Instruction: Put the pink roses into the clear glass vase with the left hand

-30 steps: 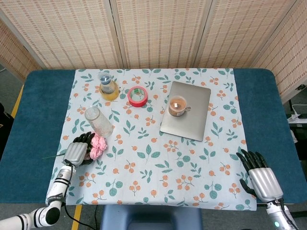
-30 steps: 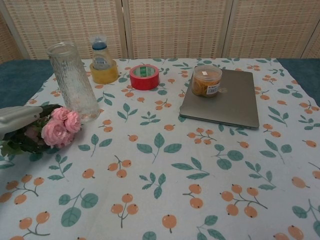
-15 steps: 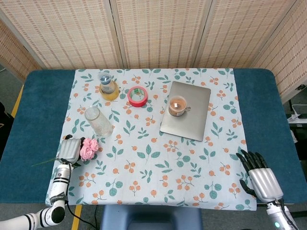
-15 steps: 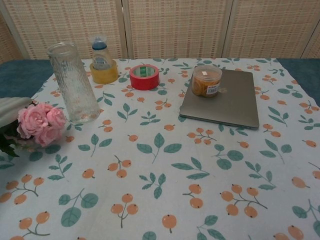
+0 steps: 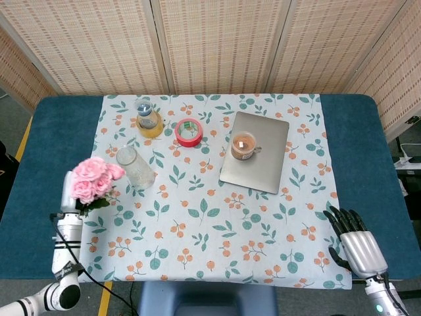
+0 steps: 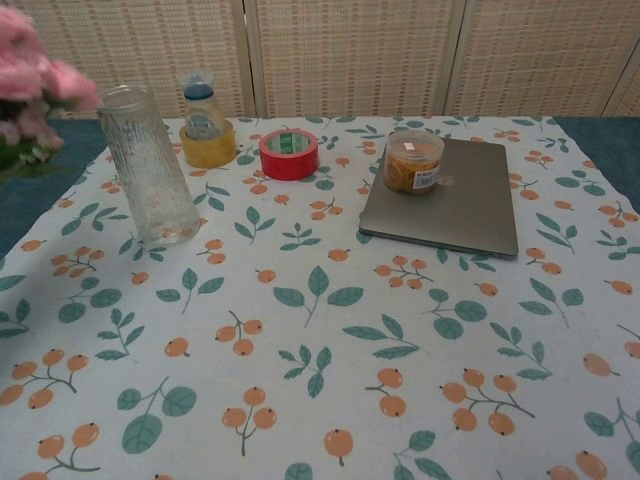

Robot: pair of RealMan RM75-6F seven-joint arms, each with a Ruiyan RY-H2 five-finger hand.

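Roses, the pink bunch, are gripped in your left hand mid-left of frame, just beside the clear ribbed glass vase, not in yet. Right hand idle, fingers spread, holding nothing.

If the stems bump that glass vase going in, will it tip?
Possibly. The vase is tall, narrow and looks empty, so probably top-light but easy to topple. It stands on soft cloth, which may grip its base rather than let it slide.

One bunch of pink roses, one clear ribbed glass vase, one small blue-topped bottle in a yellow tape roll, one red tape roll, one lidded plastic jar, one grey laptop, two robot hands.
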